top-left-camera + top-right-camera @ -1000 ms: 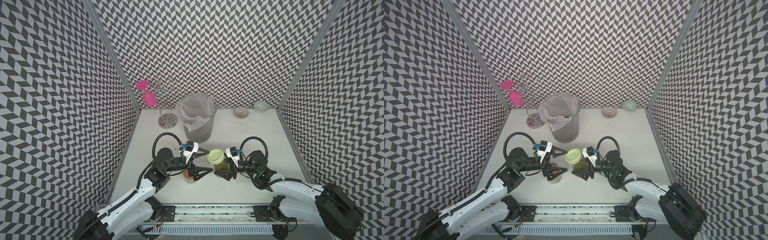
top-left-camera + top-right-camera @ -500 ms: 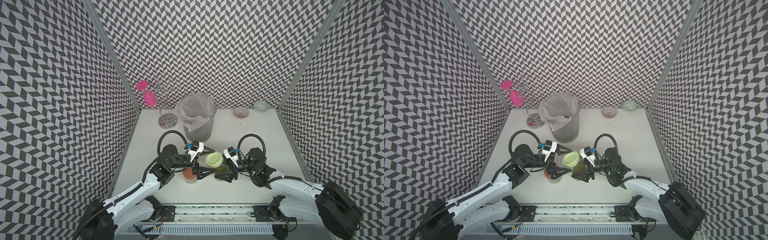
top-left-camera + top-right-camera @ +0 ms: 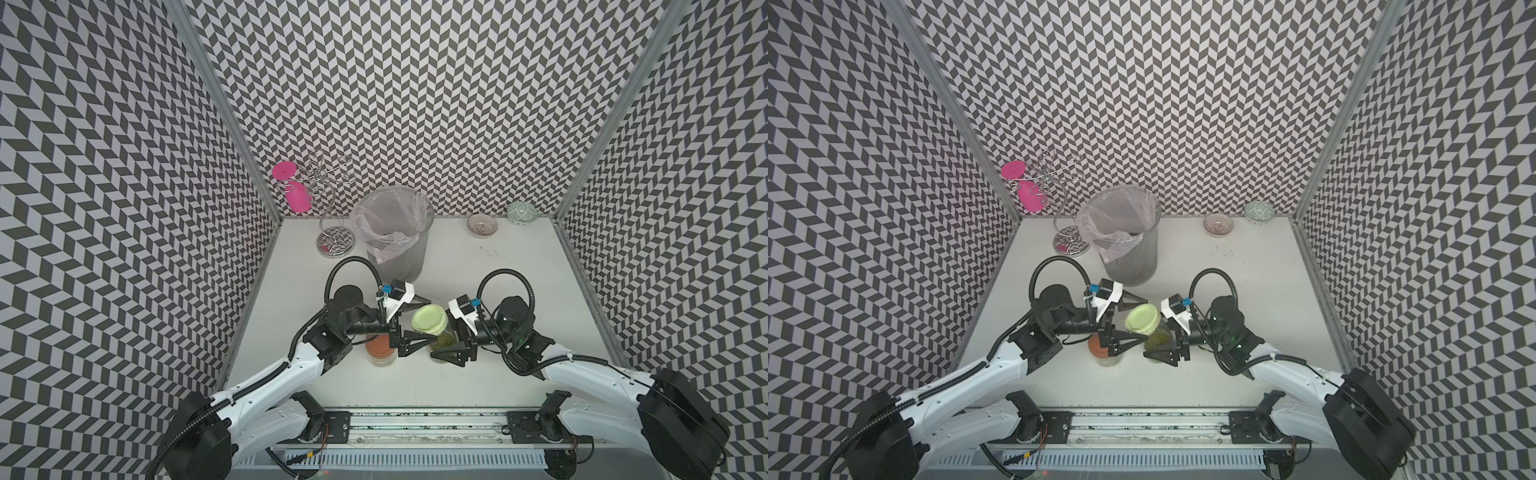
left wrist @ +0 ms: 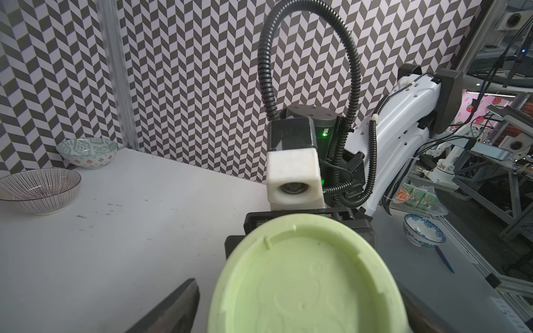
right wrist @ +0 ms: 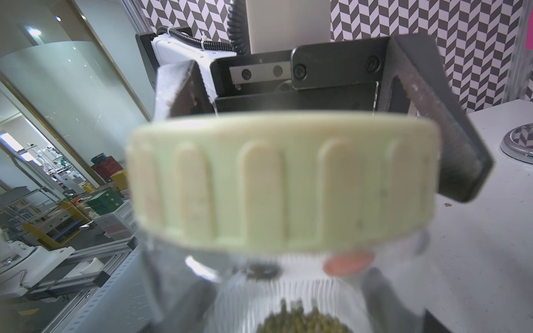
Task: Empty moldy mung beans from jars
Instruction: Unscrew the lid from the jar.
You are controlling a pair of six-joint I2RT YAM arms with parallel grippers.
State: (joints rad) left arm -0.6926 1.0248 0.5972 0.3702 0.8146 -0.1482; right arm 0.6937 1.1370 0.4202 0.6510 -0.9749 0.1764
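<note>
My right gripper [image 3: 446, 338] is shut on the glass body of the jar with the pale green lid [image 3: 430, 319], held off the table and tipped so the lid faces my left arm. Mung beans [image 3: 442, 343] lie inside it, also in the right wrist view [image 5: 300, 320]. My left gripper [image 3: 424, 319] is open, one finger on each side of the green lid [image 4: 305, 276], with a gap showing at one finger [image 4: 173, 311]. The jar with the orange-brown lid [image 3: 380, 347] stands on the table under my left wrist, also in a top view [image 3: 1100, 347].
The grey plastic-lined bin [image 3: 390, 237] stands behind both grippers at the table's middle. A pink goblet [image 3: 297, 195] hangs on a wire stand [image 3: 334, 243] at the back left. Two bowls [image 3: 482, 225] [image 3: 522, 212] sit at the back right.
My left gripper has moved slightly right, further over the green lid. The right gripper has tipped the held jar slightly more toward it.
</note>
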